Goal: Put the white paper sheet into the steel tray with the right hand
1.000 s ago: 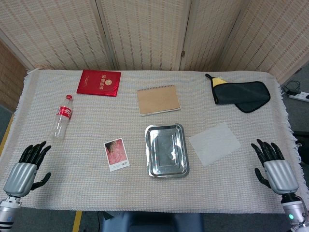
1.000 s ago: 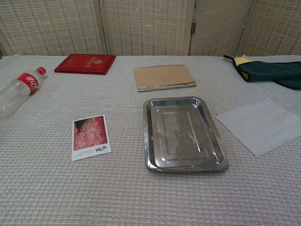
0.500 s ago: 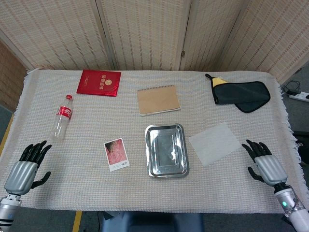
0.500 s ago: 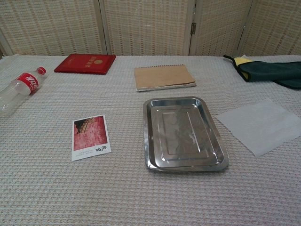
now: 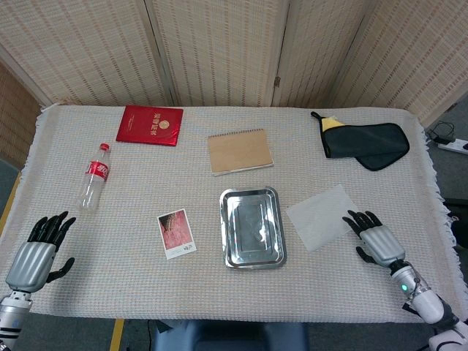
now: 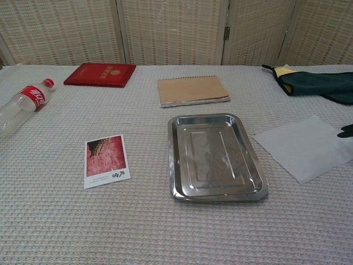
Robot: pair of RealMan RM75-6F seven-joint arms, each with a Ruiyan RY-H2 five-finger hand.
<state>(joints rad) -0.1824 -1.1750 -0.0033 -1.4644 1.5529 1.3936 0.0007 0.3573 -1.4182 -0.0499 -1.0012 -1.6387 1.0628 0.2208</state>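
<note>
1 step in hand: reach. Right hand [image 5: 374, 239], fingers spread, holding nothing, at white paper sheet [image 5: 324, 216] edge. Sheet flat at 3 o'clock of steel tray [image 5: 252, 227]. Next, likely: pinch edge, lift.

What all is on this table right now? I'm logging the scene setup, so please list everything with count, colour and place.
paper sheet: 1, white, flat on the cloth just right of the tray
steel tray: 1, silver, centre front, nothing in it
notebook: 1, tan, spiral-bound, behind the tray
photo card: 1, red picture with white border, left of the tray
bottle: 1, clear with red label and cap, lying far left
booklet: 1, red, back left
cloth: 1, dark with yellow edge, back right
tablecloth: 1, beige, woven
left hand: front left corner, fingers apart
right hand: fingers spread at the sheet's right edge
</note>
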